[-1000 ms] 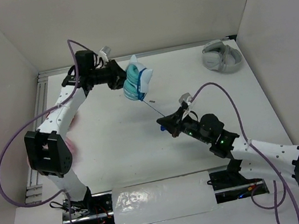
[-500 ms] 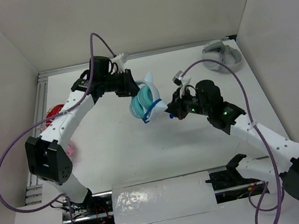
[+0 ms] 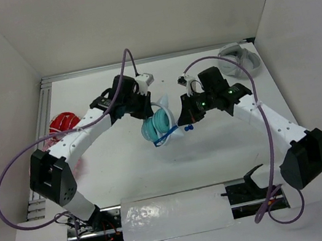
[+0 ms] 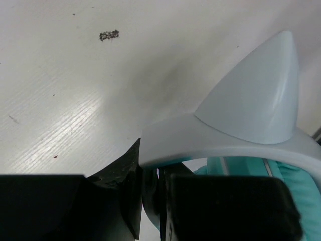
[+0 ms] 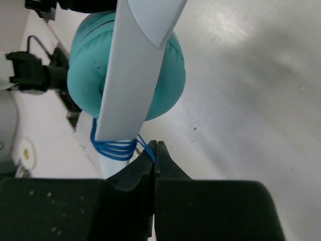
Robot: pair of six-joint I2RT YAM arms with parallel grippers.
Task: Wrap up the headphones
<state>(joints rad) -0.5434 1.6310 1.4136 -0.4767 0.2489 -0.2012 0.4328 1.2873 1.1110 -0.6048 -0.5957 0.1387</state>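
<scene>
The top camera looks down over the whole counter [image 3: 229, 152] from its near edge; both wrist cameras sit close against the headphones [image 3: 160, 122], which all three views share.

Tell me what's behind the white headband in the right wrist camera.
A teal ear cushion bulges out on both sides of the headband; its middle is covered. Lower down, blue cable loops around the band.

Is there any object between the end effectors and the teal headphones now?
Nothing visible stands between. The left end effector is shut on the white headband of the headphones; the right end effector pinches their blue cable.
</scene>
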